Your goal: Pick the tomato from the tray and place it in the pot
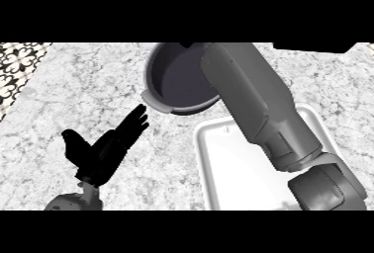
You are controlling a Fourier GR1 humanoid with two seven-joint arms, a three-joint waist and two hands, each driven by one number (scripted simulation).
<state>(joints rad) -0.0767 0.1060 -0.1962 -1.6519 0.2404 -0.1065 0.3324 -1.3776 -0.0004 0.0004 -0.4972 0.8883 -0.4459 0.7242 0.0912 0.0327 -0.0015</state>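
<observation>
The dark grey pot (174, 81) stands at the back of the counter, its inside partly covered by my right forearm (252, 99). This forearm runs from the lower right across the white tray (219, 168) to the pot's far rim. Of my right hand (187, 44) only a small black piece shows at the top edge above the pot. No tomato shows in the tray, in the pot or anywhere else in the view. My left hand (106, 146) rests open at the lower left, fingers up, apart from the pot and the tray.
The counter is grey-white marble. A black-and-white patterned surface (18, 66) borders it at the far left. The tray's right half lies under my right arm.
</observation>
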